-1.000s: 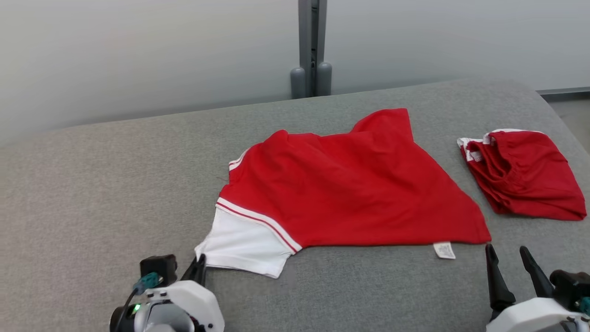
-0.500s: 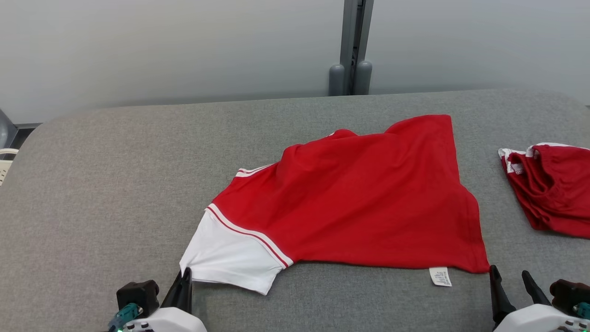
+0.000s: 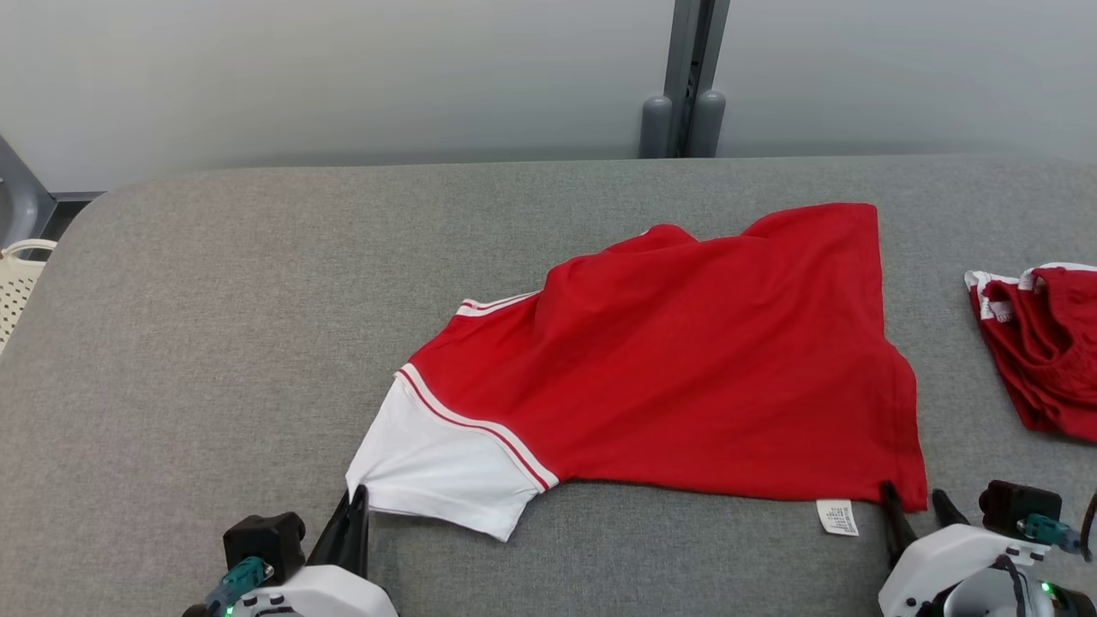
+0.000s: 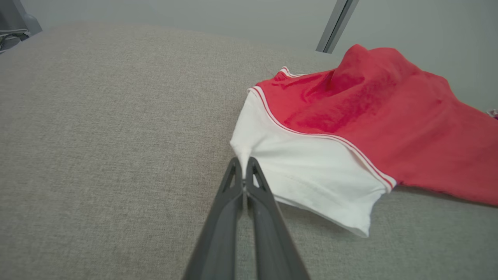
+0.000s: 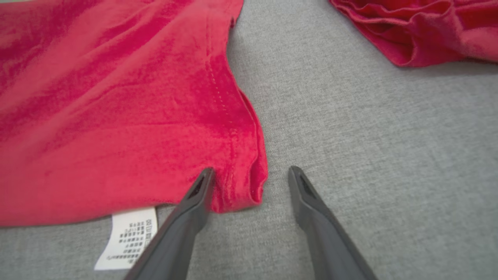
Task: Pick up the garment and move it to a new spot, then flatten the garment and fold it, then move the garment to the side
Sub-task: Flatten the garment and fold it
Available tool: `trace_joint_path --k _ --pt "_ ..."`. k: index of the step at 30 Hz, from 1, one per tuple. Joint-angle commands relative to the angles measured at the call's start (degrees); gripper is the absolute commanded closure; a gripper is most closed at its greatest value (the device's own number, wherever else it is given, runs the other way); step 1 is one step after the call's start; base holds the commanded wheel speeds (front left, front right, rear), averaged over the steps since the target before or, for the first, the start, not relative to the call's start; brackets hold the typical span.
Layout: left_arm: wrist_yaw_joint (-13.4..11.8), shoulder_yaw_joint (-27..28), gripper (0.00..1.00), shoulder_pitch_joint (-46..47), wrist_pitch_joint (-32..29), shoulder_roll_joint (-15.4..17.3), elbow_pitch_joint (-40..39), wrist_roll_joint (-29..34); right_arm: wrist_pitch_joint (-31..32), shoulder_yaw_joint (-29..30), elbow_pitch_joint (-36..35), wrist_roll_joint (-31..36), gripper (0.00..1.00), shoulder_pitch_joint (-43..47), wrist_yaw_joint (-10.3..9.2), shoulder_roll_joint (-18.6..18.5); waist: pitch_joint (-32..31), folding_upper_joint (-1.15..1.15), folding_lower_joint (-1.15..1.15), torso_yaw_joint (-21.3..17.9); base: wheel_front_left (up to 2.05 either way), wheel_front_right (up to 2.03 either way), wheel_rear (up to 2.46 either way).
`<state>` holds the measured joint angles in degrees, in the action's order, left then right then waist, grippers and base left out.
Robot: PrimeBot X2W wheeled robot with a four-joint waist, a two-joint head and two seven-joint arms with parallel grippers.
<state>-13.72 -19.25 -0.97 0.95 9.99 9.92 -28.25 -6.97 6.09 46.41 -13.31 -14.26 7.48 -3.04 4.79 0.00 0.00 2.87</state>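
Grey cloth covers the table (image 3: 214, 343), and the red garment (image 3: 686, 377) lies spread near its middle. Pressed together, the left hand (image 4: 244, 167) pinches the white sleeve (image 4: 311, 171) at its corner. Spread wide, the right hand (image 5: 251, 170) stands around the red hem corner beside the label (image 5: 126, 237), one finger seemingly touching the cloth.

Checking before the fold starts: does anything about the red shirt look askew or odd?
Yes. The red shirt lies skewed, not flat: its far edge humps up in a ridge, and a white care label pokes out past the near hem, beside the right gripper.
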Motion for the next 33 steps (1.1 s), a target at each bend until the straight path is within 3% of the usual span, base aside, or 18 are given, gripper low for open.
trace_joint_path --k 1,2,4,5,6,11,18,26,33 --pt "-0.3 0.1 1.00 -0.1 0.1 0.4 -0.3 0.4 0.2 -0.5 1.1 -0.4 0.29 -0.1 0.04 0.2 0.1 0.00 0.00 0.0 0.00 0.00 0.00" --pt "-0.3 0.1 1.00 0.0 0.2 0.4 -0.4 0.4 -0.2 -0.8 1.9 -0.6 0.53 -0.6 0.04 0.2 0.2 0.00 0.00 0.0 0.00 0.00 0.00" --pt "-0.3 0.1 1.00 0.2 0.5 0.4 -0.5 0.3 -0.6 -1.5 3.4 -0.9 0.76 -1.5 0.04 0.2 0.4 0.00 0.00 -0.1 0.00 0.00 0.00" --pt "-0.3 0.1 1.00 0.3 0.6 0.5 -0.6 0.3 -0.7 -1.7 4.1 -0.9 0.95 -1.9 0.03 0.2 0.4 0.00 0.00 -0.2 0.00 0.00 0.00" --pt "-0.2 0.0 1.00 0.4 0.7 0.5 -0.7 0.3 -0.9 -2.0 4.7 -1.3 1.00 -2.3 0.03 0.2 0.4 0.00 0.00 -0.2 0.00 0.00 0.00" --pt "0.1 0.7 1.00 1.3 2.4 0.2 -1.4 -0.2 -4.5 -3.4 4.1 -6.2 1.00 -4.6 0.03 0.0 0.2 0.00 0.00 -0.6 0.00 0.00 0.00" --pt "1.7 3.3 1.00 3.4 6.1 -2.7 -4.3 -4.6 -5.4 -8.5 -5.6 -22.0 1.00 -3.8 0.03 -0.1 -1.6 0.00 0.00 -2.3 0.00 0.00 0.00" --pt "4.8 4.4 1.00 7.6 7.1 -4.2 -11.0 -9.1 -1.3 -8.9 -26.5 -29.2 1.00 0.3 0.04 -1.0 -4.1 0.00 0.00 -4.5 0.00 0.00 0.00" --pt "6.2 6.7 1.00 11.6 5.6 -4.0 -21.5 -13.5 6.5 -3.8 -47.4 -34.0 1.00 5.2 0.04 -1.8 -5.5 0.00 0.00 -5.9 0.00 0.00 0.00"
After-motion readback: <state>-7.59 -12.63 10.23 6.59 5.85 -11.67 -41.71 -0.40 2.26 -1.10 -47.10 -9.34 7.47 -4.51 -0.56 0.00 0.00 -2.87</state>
